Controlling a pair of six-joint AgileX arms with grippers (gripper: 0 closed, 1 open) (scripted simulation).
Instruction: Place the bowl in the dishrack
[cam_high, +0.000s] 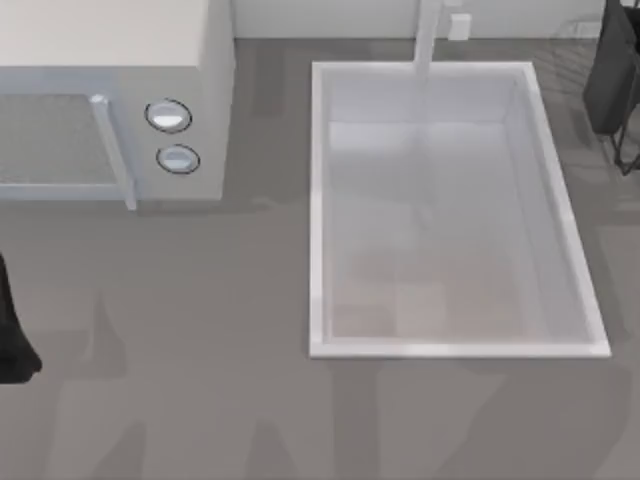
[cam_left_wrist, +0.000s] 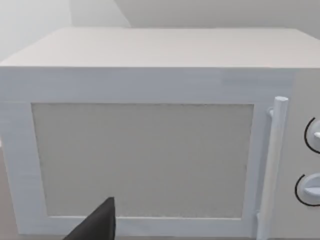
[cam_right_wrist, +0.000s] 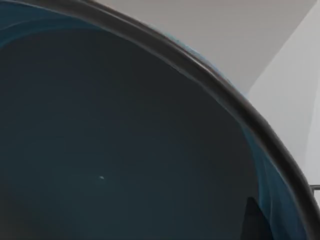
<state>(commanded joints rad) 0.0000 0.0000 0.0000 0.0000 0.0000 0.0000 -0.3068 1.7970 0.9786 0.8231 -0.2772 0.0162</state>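
Apparently the right gripper (cam_high: 612, 75) (fingers' state I could not tell) hung over the dishrack (cam_high: 575, 30), the bowl (cam_right_wrist: 125, 150) close beneath; lower gently, level.

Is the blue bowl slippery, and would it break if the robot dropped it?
Probably slippery: the bowl's teal inside looks glossy in the right wrist view. It looks stiff and glazed like pottery, so a drop might chip or crack it. Its round, curved wall suggests it could rock or roll if set down tilted.
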